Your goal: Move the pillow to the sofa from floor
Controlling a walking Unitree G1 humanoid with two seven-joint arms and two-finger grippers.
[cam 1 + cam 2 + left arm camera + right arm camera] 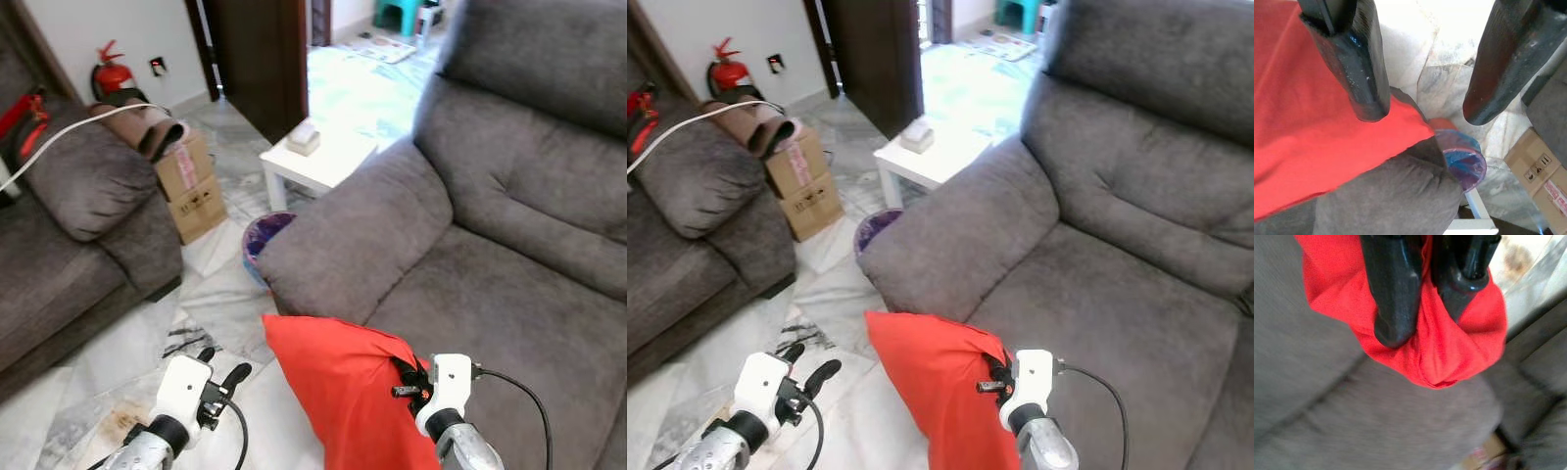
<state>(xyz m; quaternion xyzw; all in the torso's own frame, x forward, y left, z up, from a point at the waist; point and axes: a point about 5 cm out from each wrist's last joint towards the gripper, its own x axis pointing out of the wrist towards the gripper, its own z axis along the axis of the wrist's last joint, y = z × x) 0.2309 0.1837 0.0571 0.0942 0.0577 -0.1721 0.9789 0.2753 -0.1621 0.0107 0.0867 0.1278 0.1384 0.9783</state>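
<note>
Red pillow [343, 392]: held up off the floor, at the front edge of the grey sofa [509, 255], beside its near armrest [353, 240]. Right gripper [1425, 308]: jaws closed on a bunched corner of the pillow, red cloth pinched between the two black fingers [1393, 293]. Left gripper [1420, 98]: jaws apart, holding nothing, just beside the pillow's edge above the marble floor [216, 294]. Second grey sofa [69, 225]: to the robot's left. Cardboard box [191, 186]: against it. Small white table [313, 157]: beyond the armrest, a small box [303, 137] on top. Purple bin [263, 240]: between table and armrest. Fire extinguisher [111, 73]: by the far wall.
</note>
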